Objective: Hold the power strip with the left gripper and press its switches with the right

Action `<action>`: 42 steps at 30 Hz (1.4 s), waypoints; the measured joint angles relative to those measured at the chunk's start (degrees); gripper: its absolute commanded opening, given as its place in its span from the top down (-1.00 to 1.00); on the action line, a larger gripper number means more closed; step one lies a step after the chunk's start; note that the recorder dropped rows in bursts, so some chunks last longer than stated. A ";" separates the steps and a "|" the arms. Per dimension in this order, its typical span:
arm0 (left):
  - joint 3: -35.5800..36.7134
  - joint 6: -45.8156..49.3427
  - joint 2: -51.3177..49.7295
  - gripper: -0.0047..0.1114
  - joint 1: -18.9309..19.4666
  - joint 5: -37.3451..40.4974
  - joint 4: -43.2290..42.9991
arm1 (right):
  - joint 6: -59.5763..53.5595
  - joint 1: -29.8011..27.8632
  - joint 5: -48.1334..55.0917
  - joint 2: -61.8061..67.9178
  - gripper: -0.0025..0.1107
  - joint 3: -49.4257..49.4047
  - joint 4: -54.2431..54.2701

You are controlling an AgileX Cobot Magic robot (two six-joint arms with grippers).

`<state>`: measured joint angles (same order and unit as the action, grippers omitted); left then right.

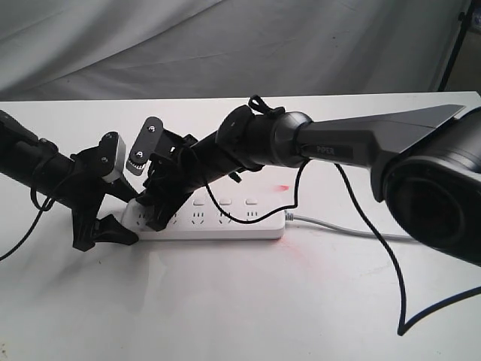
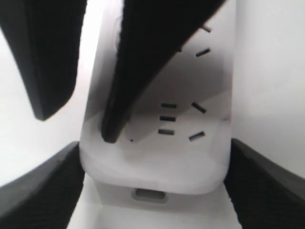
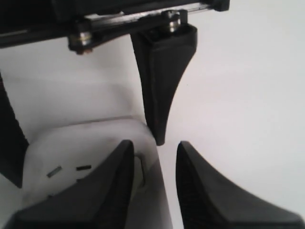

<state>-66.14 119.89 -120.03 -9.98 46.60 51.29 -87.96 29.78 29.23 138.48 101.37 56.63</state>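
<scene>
Centrally, a white power strip (image 1: 240, 219) lies on a white table (image 1: 225, 308), its grey cable (image 1: 338, 226) trailing right. The left gripper (image 2: 155, 148) clamps the strip's left end between wide-set fingers. The right gripper (image 3: 155, 145) hovers above that end, fingers slightly apart and empty, hiding some switches (image 1: 225, 201).

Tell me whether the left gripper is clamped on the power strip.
Clamped: the left gripper has the power strip end between its fingers, each touching a side.

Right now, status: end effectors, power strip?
Left end effector clamped on end of power strip. Right end effector open, one finger down on that end, press unclear. Arm cable sags across strip.
</scene>
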 measured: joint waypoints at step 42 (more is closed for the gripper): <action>0.00 0.00 0.00 -0.20 0.00 0.00 0.00 | 2.60 -3.80 6.69 -3.78 0.43 -1.29 -8.02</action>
<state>-66.14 119.89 -120.03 -9.98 46.60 51.29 -85.36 25.98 35.92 134.70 100.07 48.61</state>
